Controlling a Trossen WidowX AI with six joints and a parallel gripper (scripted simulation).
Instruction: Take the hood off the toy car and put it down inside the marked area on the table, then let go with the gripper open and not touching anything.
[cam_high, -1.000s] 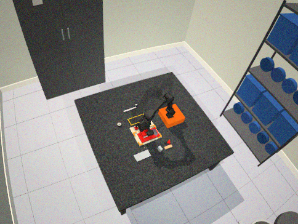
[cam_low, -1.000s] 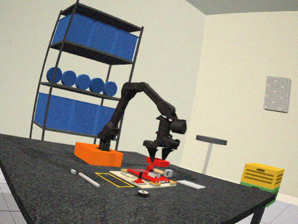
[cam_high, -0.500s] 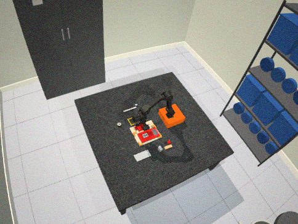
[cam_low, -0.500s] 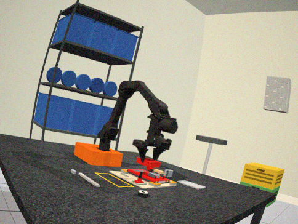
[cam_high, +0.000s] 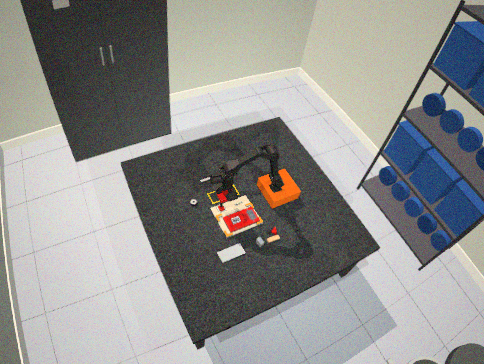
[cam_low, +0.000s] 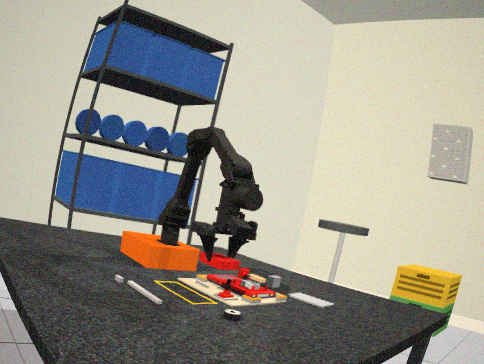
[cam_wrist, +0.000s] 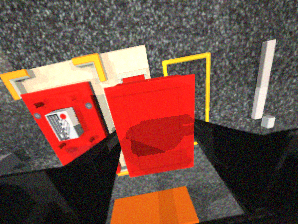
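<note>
The red hood (cam_high: 222, 195) (cam_low: 220, 262) (cam_wrist: 155, 100) is off the car, raised and roughly level. My gripper (cam_low: 220, 257) (cam_wrist: 154, 127) is shut on the hood, a finger at each side. The red toy car (cam_high: 242, 219) (cam_low: 236, 285) (cam_wrist: 75, 97) sits on the cream board (cam_low: 210, 292) (cam_wrist: 125, 57), its grey engine block uncovered. The yellow outline of the marked area (cam_low: 174, 292) (cam_wrist: 208, 85) lies beside the board. In the wrist view the hood hides its near-left part; in the top view hood and gripper overlap it.
A red clamp (cam_high: 221, 207) (cam_low: 226, 294) stands on the board near the area. A white bar (cam_low: 145, 292) (cam_wrist: 264, 80) and small cube (cam_low: 119, 279) (cam_wrist: 268, 121) lie beyond the area. A ring (cam_high: 194, 202) (cam_low: 232, 314), white plate (cam_high: 231, 253) and grey block (cam_high: 260, 241) lie around the board.
</note>
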